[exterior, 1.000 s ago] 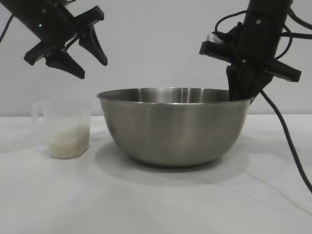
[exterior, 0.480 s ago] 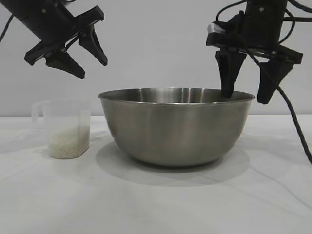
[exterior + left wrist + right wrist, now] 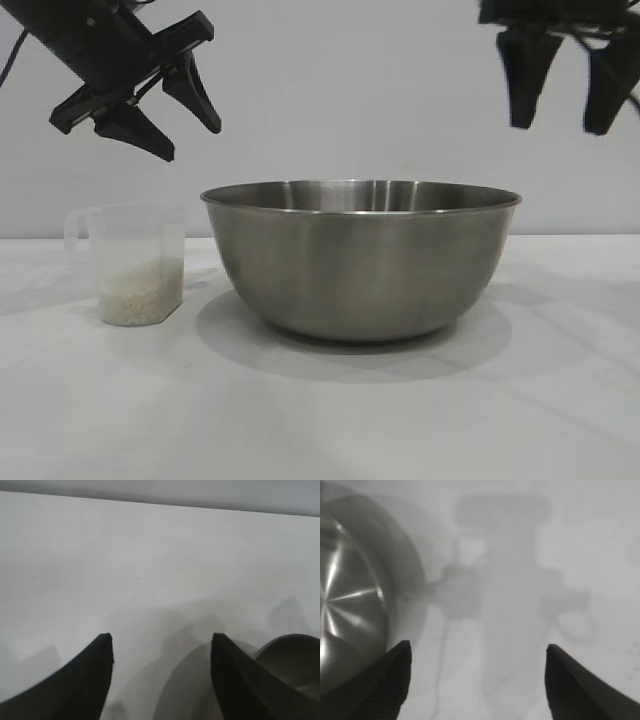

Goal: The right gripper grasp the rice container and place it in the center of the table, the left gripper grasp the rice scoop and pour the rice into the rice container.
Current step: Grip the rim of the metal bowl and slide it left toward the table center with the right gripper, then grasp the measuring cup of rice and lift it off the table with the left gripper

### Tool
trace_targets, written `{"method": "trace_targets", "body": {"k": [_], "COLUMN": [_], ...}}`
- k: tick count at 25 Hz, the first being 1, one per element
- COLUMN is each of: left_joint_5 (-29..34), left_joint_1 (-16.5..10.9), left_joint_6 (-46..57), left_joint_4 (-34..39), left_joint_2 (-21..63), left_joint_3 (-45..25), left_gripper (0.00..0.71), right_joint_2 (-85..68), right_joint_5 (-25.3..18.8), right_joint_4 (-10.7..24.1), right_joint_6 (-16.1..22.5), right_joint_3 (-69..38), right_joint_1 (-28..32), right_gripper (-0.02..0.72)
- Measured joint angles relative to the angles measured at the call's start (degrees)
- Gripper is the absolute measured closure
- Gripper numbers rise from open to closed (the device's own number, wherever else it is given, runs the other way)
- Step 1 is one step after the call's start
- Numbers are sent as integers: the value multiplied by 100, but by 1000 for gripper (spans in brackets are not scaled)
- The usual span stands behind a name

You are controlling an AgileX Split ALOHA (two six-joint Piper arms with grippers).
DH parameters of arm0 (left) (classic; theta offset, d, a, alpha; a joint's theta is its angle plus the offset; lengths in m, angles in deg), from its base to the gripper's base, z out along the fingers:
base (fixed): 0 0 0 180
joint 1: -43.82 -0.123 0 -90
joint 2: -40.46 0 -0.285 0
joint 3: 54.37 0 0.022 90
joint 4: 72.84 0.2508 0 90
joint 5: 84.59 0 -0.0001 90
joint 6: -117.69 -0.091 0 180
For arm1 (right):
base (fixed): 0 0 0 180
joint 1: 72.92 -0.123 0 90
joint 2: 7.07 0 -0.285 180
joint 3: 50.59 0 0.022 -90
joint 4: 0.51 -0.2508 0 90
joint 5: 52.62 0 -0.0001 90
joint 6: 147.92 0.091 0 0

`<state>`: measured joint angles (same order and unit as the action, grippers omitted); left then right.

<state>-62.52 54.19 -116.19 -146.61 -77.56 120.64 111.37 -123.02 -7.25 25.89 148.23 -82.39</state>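
The rice container (image 3: 360, 262), a wide steel bowl, stands on the white table (image 3: 520, 420) at its middle. It also shows in the right wrist view as the rice container (image 3: 350, 605) and in the left wrist view as a rim edge (image 3: 292, 652). To the left of it stands the rice scoop (image 3: 140, 262), a clear cup with rice (image 3: 140, 293) in its bottom. My left gripper (image 3: 190, 142) (image 3: 161, 636) hangs open high above the scoop, holding nothing. My right gripper (image 3: 559, 128) (image 3: 478, 646) is open and empty, well above the bowl's right rim.
A plain pale wall stands behind the table. Bare tabletop lies in front of the bowl and to its right. The arms cast shadows on the table surface (image 3: 510, 580).
My right gripper was shut at the bowl's right rim. It has opened, let go of the rim and risen well above it. The left gripper, bowl and scoop have not moved.
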Motion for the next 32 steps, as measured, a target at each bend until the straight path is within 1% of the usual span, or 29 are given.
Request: {"method": "trace_targets", "body": {"k": [8, 15, 18, 26, 32], "left_joint_5": [0, 0, -10, -41, -159], "left_joint_1": [0, 0, 0, 0, 0], "left_joint_6": [0, 0, 0, 0, 0], "left_joint_4": [-14, -14, -14, -14, -14], "left_joint_2": [0, 0, 0, 0, 0], "left_joint_3": [0, 0, 0, 0, 0], "left_gripper": [312, 312, 312, 312, 312], "right_joint_2": [-727, -1982, -2659, -4704, -6530], "right_joint_5": [-35, -71, -71, -116, -158], "right_joint_4": [68, 83, 83, 83, 83], "right_joint_6": [206, 238, 238, 238, 238], "right_joint_3": [-180, -836, -1317, -3055, -4130], "right_joint_1": [553, 590, 590, 590, 590], "right_gripper": [226, 226, 226, 226, 226]}}
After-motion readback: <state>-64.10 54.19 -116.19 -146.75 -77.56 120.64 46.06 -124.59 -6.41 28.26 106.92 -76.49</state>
